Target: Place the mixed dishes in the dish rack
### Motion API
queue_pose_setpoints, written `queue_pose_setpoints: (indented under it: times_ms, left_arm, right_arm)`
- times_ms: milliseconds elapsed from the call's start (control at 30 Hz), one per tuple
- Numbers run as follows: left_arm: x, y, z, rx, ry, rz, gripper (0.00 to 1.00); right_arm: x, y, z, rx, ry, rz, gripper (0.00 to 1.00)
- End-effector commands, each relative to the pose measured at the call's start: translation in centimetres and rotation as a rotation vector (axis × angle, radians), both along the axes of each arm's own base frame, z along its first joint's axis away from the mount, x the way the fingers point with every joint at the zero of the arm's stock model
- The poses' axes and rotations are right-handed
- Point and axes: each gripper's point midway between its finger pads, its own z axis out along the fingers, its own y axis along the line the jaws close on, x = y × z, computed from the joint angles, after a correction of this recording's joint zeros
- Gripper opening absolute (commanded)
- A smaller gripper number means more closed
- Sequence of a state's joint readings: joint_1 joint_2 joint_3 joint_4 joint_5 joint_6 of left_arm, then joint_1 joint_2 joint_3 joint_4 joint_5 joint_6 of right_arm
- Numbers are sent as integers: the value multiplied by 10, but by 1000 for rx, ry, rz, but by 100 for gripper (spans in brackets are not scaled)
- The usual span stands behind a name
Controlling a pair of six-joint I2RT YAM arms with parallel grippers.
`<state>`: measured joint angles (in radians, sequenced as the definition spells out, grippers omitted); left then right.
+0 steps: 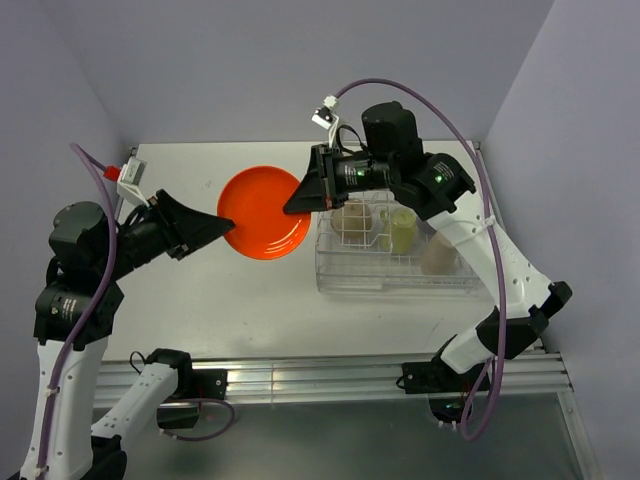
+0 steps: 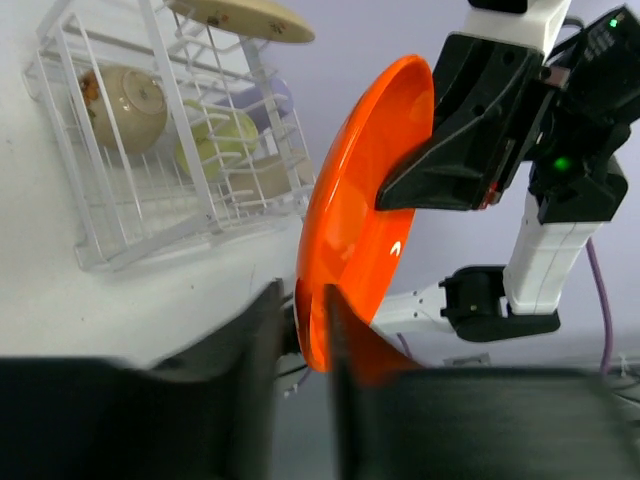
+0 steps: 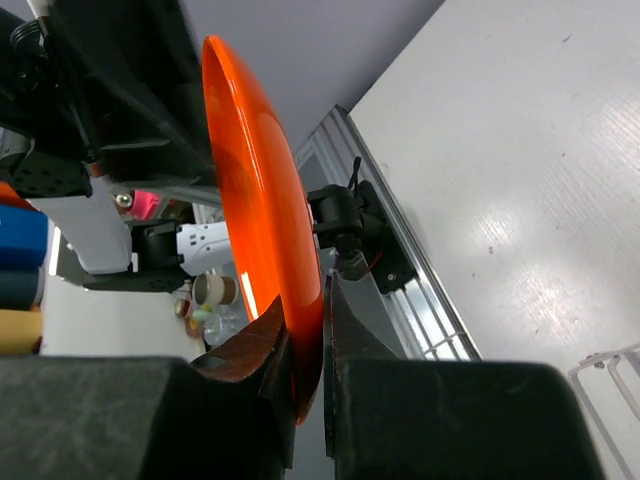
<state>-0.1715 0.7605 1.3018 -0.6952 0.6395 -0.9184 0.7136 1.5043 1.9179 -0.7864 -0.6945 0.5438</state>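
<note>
The orange plate [image 1: 262, 215] is held roughly flat in the air between both arms, left of the dish rack [image 1: 340, 278]. My right gripper [image 1: 296, 205] is shut on its right rim; in the right wrist view both fingers pinch the plate [image 3: 255, 200] at the gripper [image 3: 305, 340]. My left gripper [image 1: 223, 231] straddles the opposite rim. In the left wrist view one finger touches the plate [image 2: 360, 200] and a gap shows at the other, so this gripper [image 2: 305, 330] is open. The rack [image 2: 100, 250] holds a tan cup [image 2: 125, 95], a yellow-green cup [image 2: 215, 140] and a cream-yellow saucer [image 2: 240, 15].
The rack stands on the white table [image 1: 200, 310] at the right, close under my right arm. In the top view the yellow-green cup [image 1: 403, 230] and the tan cup [image 1: 438, 255] sit in its basket. A metal rail [image 1: 320, 375] runs along the table's near edge.
</note>
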Motion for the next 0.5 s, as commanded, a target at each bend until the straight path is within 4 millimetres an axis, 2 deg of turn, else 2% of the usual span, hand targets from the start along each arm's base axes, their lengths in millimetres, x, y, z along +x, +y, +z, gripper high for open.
queue_pose_setpoints:
  times_ms: [0,67,133,167,200,333,400,433,467]
  left_arm:
    - [-3,-9,5,-22,-17,-69,50]
    - [-1,-8,1,-16,0,-59,82]
    - [1,-5,-2,-5,8,-35,90]
    - [2,-4,-2,0,11,-24,98]
    - [3,-3,-5,10,30,-14,99]
    - [9,13,8,49,-1,101,99]
    - [9,19,16,57,-28,142,99]
    - [9,23,21,67,-38,171,99]
    - [13,25,20,73,-27,181,99]
  right_arm:
    - [-22,0,32,94,-100,61,0]
    - [-16,-7,33,85,-155,2,0]
    - [-10,-16,32,62,-202,-55,0]
    - [-3,-23,32,36,-262,-104,0]
    - [0,-30,25,-6,-273,-132,0]
    - [21,-60,18,-139,-432,-255,0]
    - [30,-80,25,-184,-554,-328,0]
    - [32,-83,18,-212,-587,-320,0]
    - [27,-93,22,-242,-723,-275,0]
